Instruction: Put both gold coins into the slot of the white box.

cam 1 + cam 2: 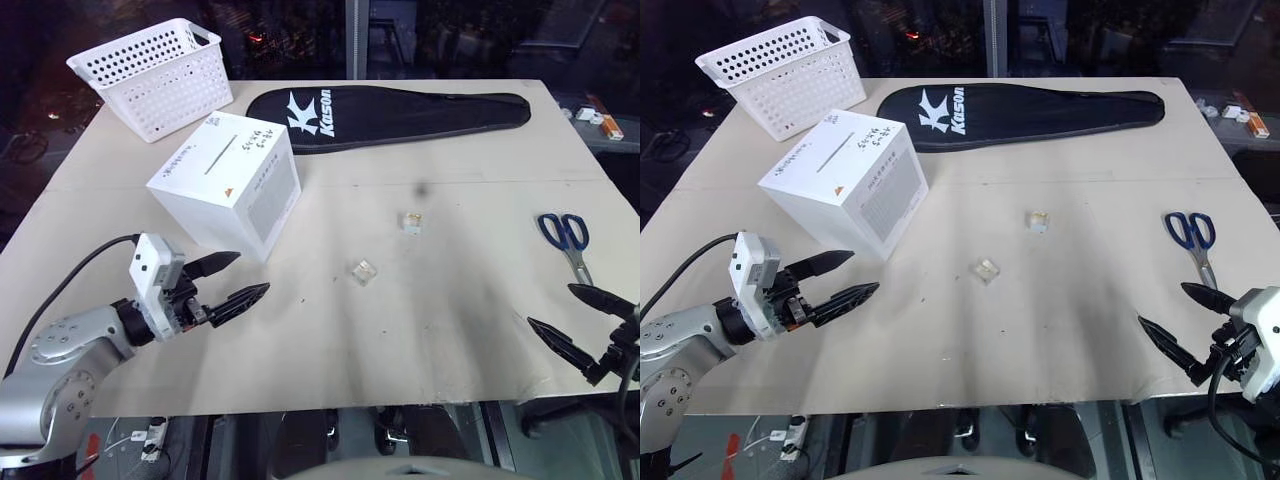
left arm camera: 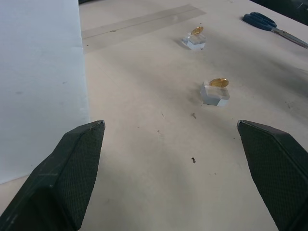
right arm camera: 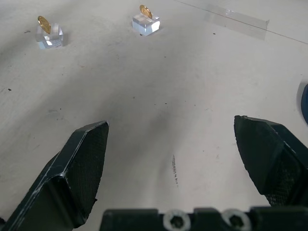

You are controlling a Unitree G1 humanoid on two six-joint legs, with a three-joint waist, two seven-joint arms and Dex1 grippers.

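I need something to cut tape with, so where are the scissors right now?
The blue-handled scissors lie flat near the table's right edge, just beyond the open right gripper and right of the two gold coins.

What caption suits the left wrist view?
Open left gripper faces two gold coins on clear blocks, white box alongside.

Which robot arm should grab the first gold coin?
Probably the left. Its open left gripper sits nearer the closer gold coin and beside the white box. The right gripper hangs open at the table's edge, farther away.
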